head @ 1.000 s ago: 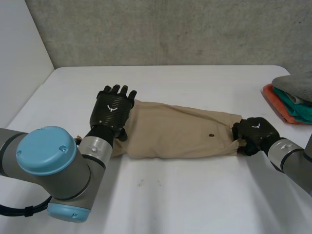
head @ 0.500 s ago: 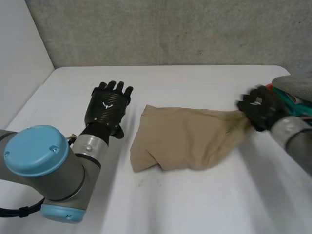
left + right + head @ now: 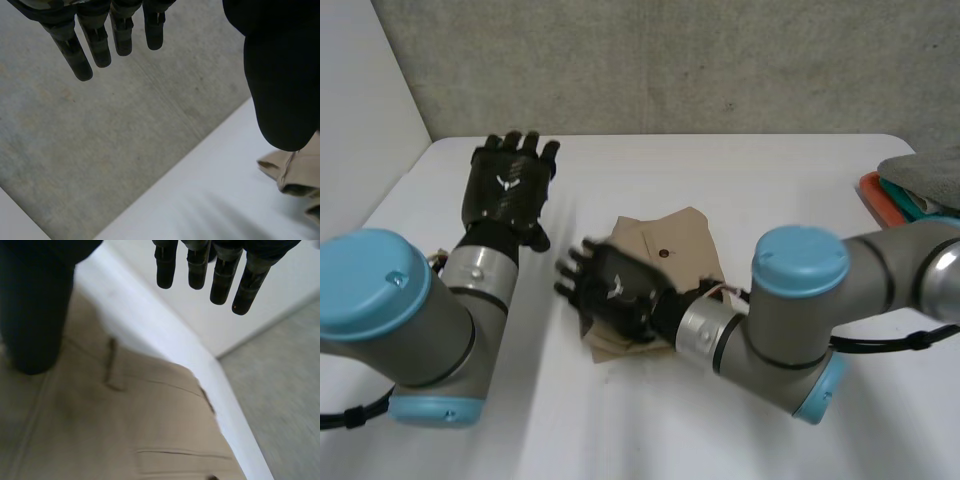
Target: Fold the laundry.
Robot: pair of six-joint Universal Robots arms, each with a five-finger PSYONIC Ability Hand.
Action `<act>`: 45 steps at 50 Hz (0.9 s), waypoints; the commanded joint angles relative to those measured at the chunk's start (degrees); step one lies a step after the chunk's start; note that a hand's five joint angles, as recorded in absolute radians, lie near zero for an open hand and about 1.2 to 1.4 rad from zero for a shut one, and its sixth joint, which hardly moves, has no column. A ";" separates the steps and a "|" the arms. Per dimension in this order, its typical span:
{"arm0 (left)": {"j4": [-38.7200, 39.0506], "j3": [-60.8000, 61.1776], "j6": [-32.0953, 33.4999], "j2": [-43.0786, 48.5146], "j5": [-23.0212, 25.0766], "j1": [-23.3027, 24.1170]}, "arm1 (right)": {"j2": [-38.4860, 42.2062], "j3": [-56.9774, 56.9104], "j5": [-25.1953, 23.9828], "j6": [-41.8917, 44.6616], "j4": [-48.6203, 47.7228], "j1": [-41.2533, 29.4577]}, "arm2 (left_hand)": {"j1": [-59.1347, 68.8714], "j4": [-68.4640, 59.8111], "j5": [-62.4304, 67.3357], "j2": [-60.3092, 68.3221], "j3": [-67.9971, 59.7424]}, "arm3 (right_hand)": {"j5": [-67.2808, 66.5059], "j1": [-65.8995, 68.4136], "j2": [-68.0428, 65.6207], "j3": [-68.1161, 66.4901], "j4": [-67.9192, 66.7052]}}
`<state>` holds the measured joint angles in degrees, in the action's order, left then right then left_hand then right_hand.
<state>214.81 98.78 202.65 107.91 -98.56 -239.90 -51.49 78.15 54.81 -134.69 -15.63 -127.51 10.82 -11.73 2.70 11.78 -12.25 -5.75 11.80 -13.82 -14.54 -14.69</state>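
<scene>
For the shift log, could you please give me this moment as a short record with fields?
garment: beige trousers, folded into a compact bundle near the middle of the table
left hand: open, fingers straight, apart from the trousers, over the table's far left part
right hand: open, fingers straight, over the trousers' edge nearer the left hand; contact unclear
other laundry: pile of clothes at the table's right edge
fold status: trousers lie doubled over, neither hand gripping them

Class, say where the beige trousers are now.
Head view: the trousers lie folded on the table, partly under the right hand; the left hand hovers apart on their left.
</scene>
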 commanded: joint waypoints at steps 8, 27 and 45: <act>-12.90 -16.24 -8.50 8.10 4.25 6.19 | -13.29 -0.36 15.50 -50.76 5.68 10.78 | -0.82 1.73 -2.70 -1.78 2.25 | 5.75 -1.80 3.82 4.54 4.69; -29.80 -26.54 -6.49 24.54 1.18 7.25 | 9.48 -16.36 19.90 -33.71 21.69 11.05 | 0.40 0.50 -1.48 -0.55 1.02 | 5.75 -1.80 3.82 4.54 4.69; -31.37 -30.05 -3.93 19.72 5.74 6.90 | 1.93 -14.70 23.59 -28.61 21.08 10.52 | 0.23 0.67 -1.65 -0.72 1.19 | 5.75 -1.80 3.82 4.54 4.69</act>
<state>184.71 70.26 199.43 131.72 -95.61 -232.56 -44.48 61.62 76.43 -163.93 6.17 -116.93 10.83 -11.72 2.69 11.78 -12.25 -3.58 10.95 -12.85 -12.36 -13.66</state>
